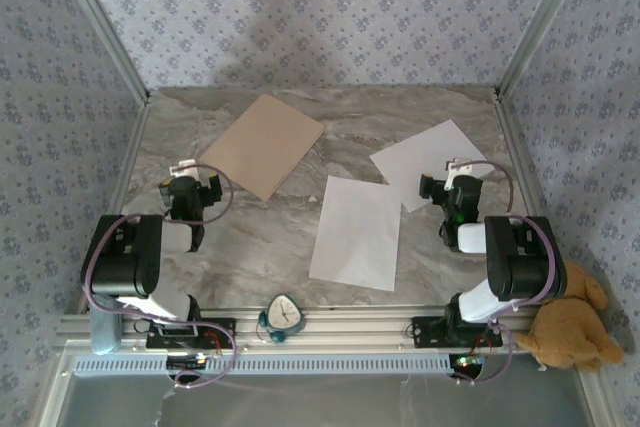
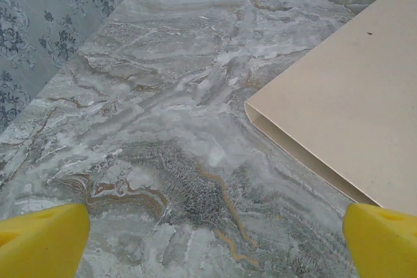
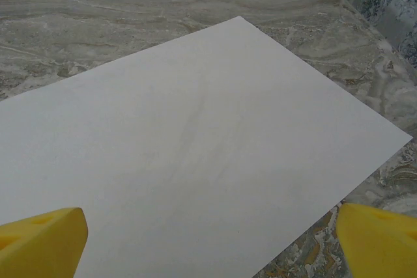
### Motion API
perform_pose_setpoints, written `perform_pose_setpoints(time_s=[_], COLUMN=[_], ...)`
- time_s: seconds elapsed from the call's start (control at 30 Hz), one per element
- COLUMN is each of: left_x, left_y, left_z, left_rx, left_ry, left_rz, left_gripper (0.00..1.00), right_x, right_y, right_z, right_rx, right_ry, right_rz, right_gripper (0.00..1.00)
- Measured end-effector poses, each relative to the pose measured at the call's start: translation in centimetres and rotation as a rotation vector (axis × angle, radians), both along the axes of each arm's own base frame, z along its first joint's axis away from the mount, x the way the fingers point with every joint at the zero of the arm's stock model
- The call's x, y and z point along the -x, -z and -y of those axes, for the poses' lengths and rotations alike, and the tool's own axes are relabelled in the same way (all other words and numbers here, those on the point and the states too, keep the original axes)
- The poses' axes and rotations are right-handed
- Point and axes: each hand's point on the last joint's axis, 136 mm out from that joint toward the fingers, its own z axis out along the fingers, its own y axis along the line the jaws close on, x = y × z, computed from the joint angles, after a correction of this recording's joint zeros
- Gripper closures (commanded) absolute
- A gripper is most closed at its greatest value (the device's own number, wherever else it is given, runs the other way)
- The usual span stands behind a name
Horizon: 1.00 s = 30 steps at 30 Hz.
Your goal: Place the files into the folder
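The tan folder (image 1: 262, 145) lies shut and flat at the back left of the marble table (image 1: 250, 237). One white file (image 1: 357, 231) lies in the middle, and a second file (image 1: 425, 162) lies at an angle to its right. My left gripper (image 1: 192, 175) hovers open just left of the folder's near corner. In the left wrist view the folder (image 2: 352, 102) is ahead on the right and bare marble lies between the yellow fingertips (image 2: 42, 239). My right gripper (image 1: 455, 172) is open over the right file's near edge. That file (image 3: 195, 141) spreads out ahead of the right gripper (image 3: 212, 242).
Wallpapered walls and metal frame posts (image 1: 110, 37) close in the table on three sides. A brown plush bear (image 1: 570, 322) sits by the right arm's base. A small rounded clock-like object (image 1: 283, 315) rests on the front rail between the bases.
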Motion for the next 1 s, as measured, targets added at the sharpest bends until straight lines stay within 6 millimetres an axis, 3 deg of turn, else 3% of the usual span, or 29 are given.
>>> perform_pose_setpoints(time_s=[0.83, 1.0], left_x=[0.0, 0.3], left_y=[0.0, -2.0], left_z=[0.0, 0.2], left_rx=[0.000, -0.017], left_ry=[0.001, -0.013], left_rz=[-0.002, -0.007], left_gripper=[0.00, 0.00], right_x=[0.0, 0.3], right_y=[0.0, -1.6], right_z=[0.1, 1.0], right_rx=[-0.001, -0.010], right_ry=[0.001, 0.031], right_rz=[0.000, 0.033], right_gripper=[0.00, 0.00])
